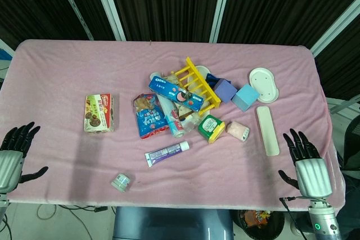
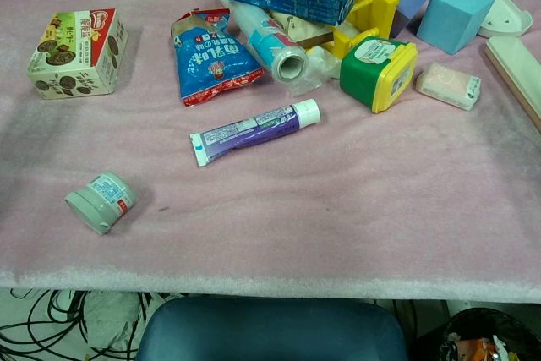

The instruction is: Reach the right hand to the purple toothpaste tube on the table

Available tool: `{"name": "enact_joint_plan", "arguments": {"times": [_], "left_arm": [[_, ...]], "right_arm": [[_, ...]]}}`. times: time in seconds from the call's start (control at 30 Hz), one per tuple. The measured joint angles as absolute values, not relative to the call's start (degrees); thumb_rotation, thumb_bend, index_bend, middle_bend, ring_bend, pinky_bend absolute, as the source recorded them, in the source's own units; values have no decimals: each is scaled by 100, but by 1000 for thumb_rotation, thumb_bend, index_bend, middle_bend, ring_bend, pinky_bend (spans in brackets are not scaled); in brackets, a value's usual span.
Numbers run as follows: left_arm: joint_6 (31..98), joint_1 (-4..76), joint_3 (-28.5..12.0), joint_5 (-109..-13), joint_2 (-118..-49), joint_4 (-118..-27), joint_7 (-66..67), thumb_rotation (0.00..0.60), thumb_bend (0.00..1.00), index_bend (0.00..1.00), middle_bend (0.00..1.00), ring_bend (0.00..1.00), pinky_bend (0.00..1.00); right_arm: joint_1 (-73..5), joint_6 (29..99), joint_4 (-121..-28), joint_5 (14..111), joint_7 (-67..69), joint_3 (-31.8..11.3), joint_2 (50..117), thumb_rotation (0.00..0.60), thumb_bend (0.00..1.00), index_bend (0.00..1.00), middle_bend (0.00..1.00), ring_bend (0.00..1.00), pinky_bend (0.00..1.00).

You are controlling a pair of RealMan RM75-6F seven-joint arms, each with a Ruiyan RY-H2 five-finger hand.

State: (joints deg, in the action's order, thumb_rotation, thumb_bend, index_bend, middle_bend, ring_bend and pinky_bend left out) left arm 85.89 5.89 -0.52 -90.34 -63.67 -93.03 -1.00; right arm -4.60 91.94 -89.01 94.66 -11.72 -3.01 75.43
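Note:
The purple toothpaste tube point(image 1: 166, 153) point(image 2: 254, 130) lies flat on the pink cloth near the table's front middle, white cap to the right. My right hand point(image 1: 304, 162) hovers at the front right corner, fingers spread and empty, well to the right of the tube. At the front left edge is my left hand point(image 1: 14, 153), also spread and holding nothing. Neither hand shows in the chest view.
Behind the tube sits a heap: blue snack bag point(image 1: 149, 117), blue box point(image 1: 175, 93), yellow rack point(image 1: 197, 84), green-yellow tub point(image 1: 211, 128), pink soap point(image 1: 238, 131), two blocks point(image 1: 235, 94). A white bar point(image 1: 267, 130) and dish point(image 1: 264, 84) lie right. A small jar point(image 1: 121, 181) and snack box point(image 1: 99, 113) lie left.

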Motion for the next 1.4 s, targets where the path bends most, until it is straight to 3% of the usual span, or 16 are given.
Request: {"name": "enact_joint_plan", "arguments": {"times": [0.9,1.03,1.4], "left_arm": [[8608,568,-55,-9009,-6350,-9336,-123,600,0,0,0,0,0],[8572,585,-60,-8995,-6350,-9343,-140,600,0,0,0,0,0],[8429,643,-87,-8889,-6348,-9343,-230,600,0,0,0,0,0]], "right_arm": [[-646,9017,-9207,9712,-979,-267,7442,600,191,8,19,16,245],[-932,8723,-9396,9909,-979,-303,7408,600,201,71,96,83,279],[-2200,7128,-10055,9783,-1463,-857,7896,600,212,129,155,132,307]]}}
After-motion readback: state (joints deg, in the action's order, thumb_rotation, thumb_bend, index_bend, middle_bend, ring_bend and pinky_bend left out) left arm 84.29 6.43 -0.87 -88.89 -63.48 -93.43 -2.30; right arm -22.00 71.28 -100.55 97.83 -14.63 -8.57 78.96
